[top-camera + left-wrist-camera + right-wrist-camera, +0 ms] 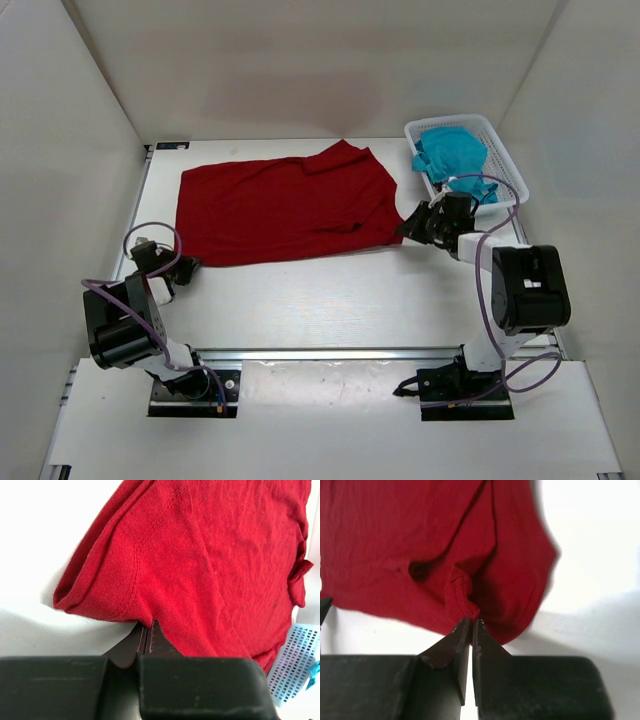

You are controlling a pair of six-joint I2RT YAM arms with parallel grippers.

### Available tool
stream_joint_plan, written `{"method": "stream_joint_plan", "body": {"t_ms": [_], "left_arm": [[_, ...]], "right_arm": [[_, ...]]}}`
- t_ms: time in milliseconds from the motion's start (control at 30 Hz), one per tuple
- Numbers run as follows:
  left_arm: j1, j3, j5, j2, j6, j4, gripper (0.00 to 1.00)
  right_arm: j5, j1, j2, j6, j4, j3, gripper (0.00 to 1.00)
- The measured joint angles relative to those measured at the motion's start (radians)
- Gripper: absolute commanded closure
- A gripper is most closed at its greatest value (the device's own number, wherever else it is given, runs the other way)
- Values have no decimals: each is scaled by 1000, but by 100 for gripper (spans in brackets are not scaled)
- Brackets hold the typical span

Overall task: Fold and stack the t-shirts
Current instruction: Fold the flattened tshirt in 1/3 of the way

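The dark red t-shirt (pixel 280 210) lies spread across the middle of the white bench (pixel 330 300), its long side running from centre left to centre right of the top view. The left fingers (pixel 129 650) are pressed together at the shirt's lower left corner, pinching a bit of the hem at their tips. The right fingers (pixel 451 645) are closed to a thin slit, nipping a bunched fold of hem at the shirt's lower right corner. The teal t-shirt (pixel 452 152) sits crumpled in the white slotted basket (pixel 505 150) at the upper right, well apart from the red one.
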State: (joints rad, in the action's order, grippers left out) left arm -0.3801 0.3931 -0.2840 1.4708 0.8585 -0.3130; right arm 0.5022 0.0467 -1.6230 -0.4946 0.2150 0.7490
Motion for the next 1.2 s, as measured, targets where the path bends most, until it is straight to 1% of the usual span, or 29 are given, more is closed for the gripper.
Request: {"method": "stream_joint_plan", "body": {"t_ms": [167, 267, 367, 433, 467, 500, 533, 567, 667, 767, 833, 867, 900, 933, 967, 1000, 1033, 1067, 1133, 1167, 1200], "left_arm": [[-13, 10, -18, 14, 3, -1, 100], [-14, 15, -18, 16, 0, 6, 100], [-14, 16, -18, 16, -2, 8, 100], [-14, 16, -17, 16, -3, 8, 96], [-14, 16, -17, 16, -2, 8, 93], [-14, 16, -17, 15, -2, 9, 87], [-15, 15, -16, 11, -4, 13, 84], [-16, 13, -15, 7, -3, 19, 78], [-21, 2, -13, -27, -3, 36, 64], [-22, -8, -9, -98, -4, 77, 64], [-4, -8, 6, -170, -11, 101, 65], [11, -8, 14, -206, -15, 110, 66], [37, -7, 30, -250, -22, 118, 66], [64, -7, 40, -282, -26, 120, 66], [103, -5, 63, -306, -31, 122, 66], [148, 2, 78, -317, -35, 127, 66], [217, 18, 106, -316, -41, 132, 66], [291, 41, 126, -299, -45, 135, 67], [431, 110, 146, -228, -54, 139, 67], [485, 150, 151, -182, -56, 139, 68], [529, 187, 151, -139, -57, 140, 68]], "right_arm": [[-8, -9, -73, 19, -11, 89, 100], [-6, -14, -128, 25, -13, 106, 100], [-3, -22, -162, 34, -25, 113, 94], [-6, -23, -162, 34, -29, 114, 90], [-13, -20, -162, 37, -34, 114, 87], [-18, -17, -161, 40, -43, 114, 85], [-26, -13, -161, 45, -49, 114, 82], [-38, -8, -159, 47, -53, 112, 80], [-83, 5, -114, 49, -79, 82, 69], [-138, 20, -21, 53, -136, 64, 60], [-187, 38, 51, 63, -163, 66, 58], [-211, 51, 87, 71, -178, 70, 60], [-241, 72, 119, 80, -187, 79, 67], [-257, 91, 136, 92, -193, 90, 72], [-270, 112, 144, 100, -204, 107, 82], [-281, 138, 142, 110, -212, 129, 88], [-287, 160, 130, 119, -221, 153, 98], [-292, 181, 108, 127, -236, 180, 100], [-304, 214, 54, 138, -253, 222, 100], [-314, 225, 29, 140, -262, 231, 96], [-325, 230, 13, 141, -276, 229, 88]]}}
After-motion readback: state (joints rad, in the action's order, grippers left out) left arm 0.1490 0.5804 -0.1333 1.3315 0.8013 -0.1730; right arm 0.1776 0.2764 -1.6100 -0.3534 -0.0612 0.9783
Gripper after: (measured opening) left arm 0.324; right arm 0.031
